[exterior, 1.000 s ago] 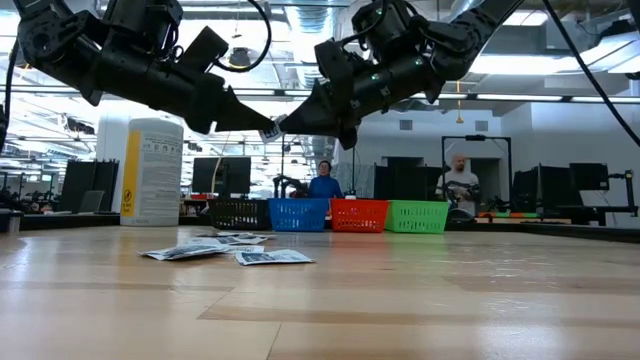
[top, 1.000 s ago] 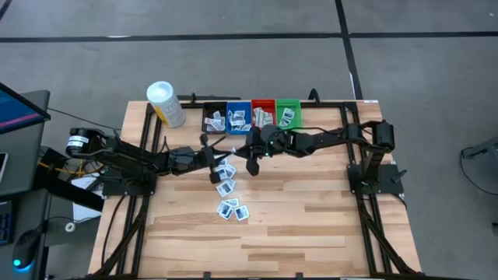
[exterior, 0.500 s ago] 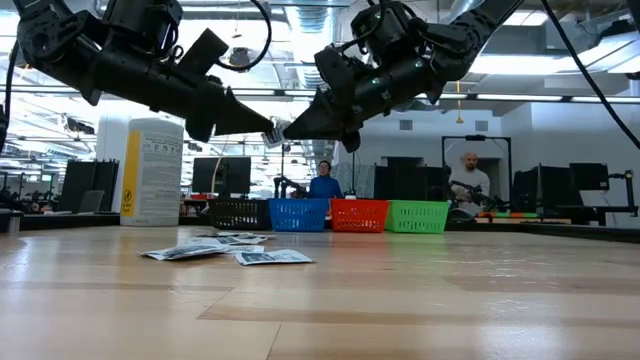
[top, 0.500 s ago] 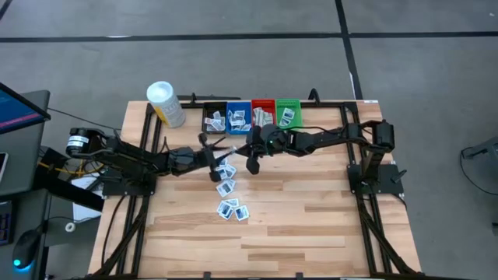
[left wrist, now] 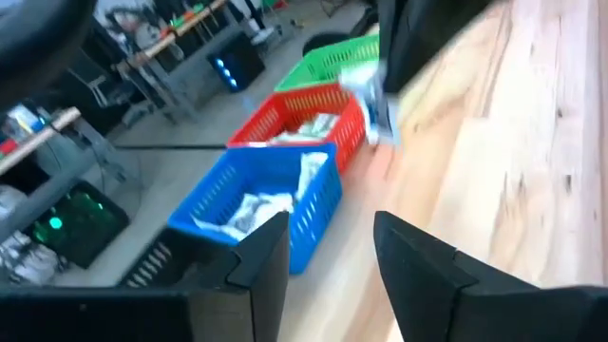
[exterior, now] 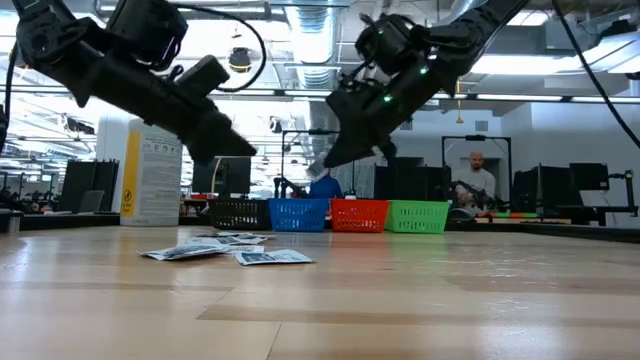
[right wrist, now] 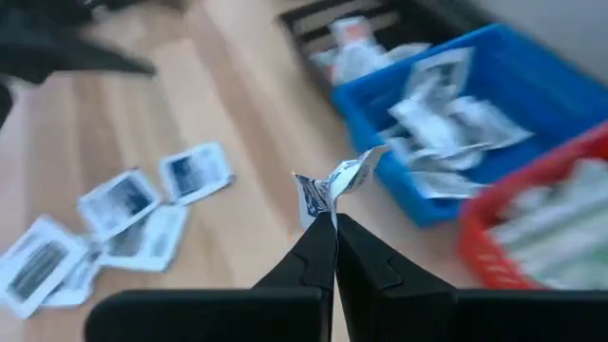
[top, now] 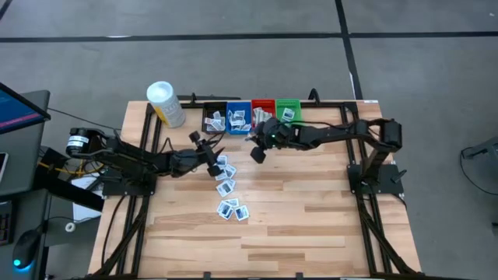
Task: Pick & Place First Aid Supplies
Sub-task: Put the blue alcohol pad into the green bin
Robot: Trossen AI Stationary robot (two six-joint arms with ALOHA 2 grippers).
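My right gripper (right wrist: 332, 220) is shut on a small white packet (right wrist: 334, 182) with dark print, in the air near the blue bin (top: 238, 118). In the low view the packet (exterior: 312, 172) hangs above the table. My left gripper (left wrist: 328, 249) stands open with nothing between its fingers, left of the right gripper (top: 252, 140) and pointing toward the bins. Several more packets (top: 227, 187) lie flat on the wood at mid-table. The black bin (top: 214, 120), blue bin, red bin (top: 263, 115) and green bin (top: 288, 113) stand in a row at the far edge, with packets in them. My right gripper pinches the packet's lower edge (right wrist: 328, 207) between its two fingertips. The fingers slant down from the table's right side. The packet sticks out beyond the tips, crumpled, lifted clear of the table and the bins.
A white container (top: 166, 103) with a white cap stands at the far left corner. Bare wood (top: 311, 218) fills the table's near half and right side. People sit in the room behind the bins in the low view.
My left gripper, which had the packet, has opened, let it go and tipped downward. My right gripper has taken the packet and carried it toward the table's right and far edge, toward the bins, tipping further down.
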